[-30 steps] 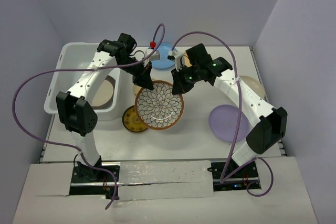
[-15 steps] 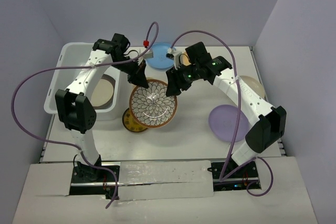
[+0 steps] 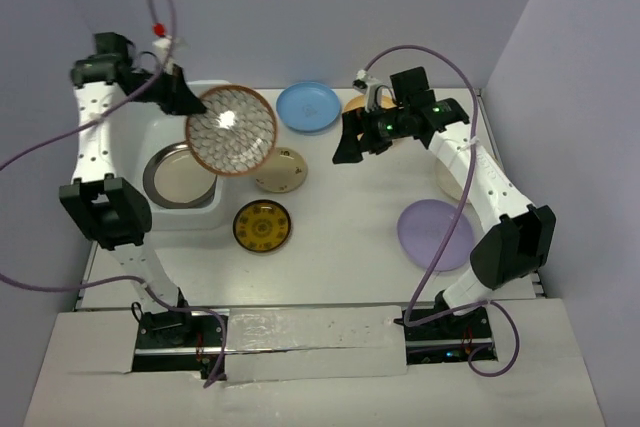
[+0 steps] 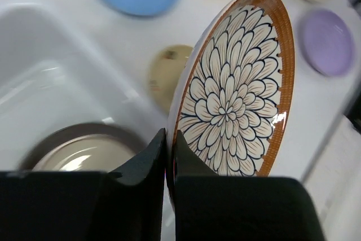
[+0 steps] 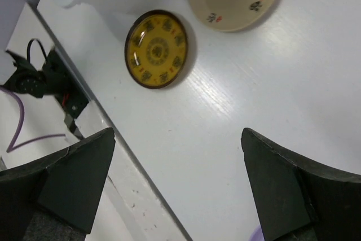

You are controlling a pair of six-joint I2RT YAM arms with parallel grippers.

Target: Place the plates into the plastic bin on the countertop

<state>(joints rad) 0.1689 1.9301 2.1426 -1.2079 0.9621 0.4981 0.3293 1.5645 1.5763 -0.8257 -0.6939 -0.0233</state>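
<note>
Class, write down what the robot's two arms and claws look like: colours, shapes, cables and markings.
The left arm and right arm are white tubular links joined by chunky black joints. A thin purple cable loops off each; the left one's carries a red tag. Green lights glow on the right arm. The left claw and right claw have black, wedge-shaped fingers.

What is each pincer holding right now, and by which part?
The left pincer grips the brown-rimmed floral plate by its rim. The right pincer is open and holds nothing.
</note>
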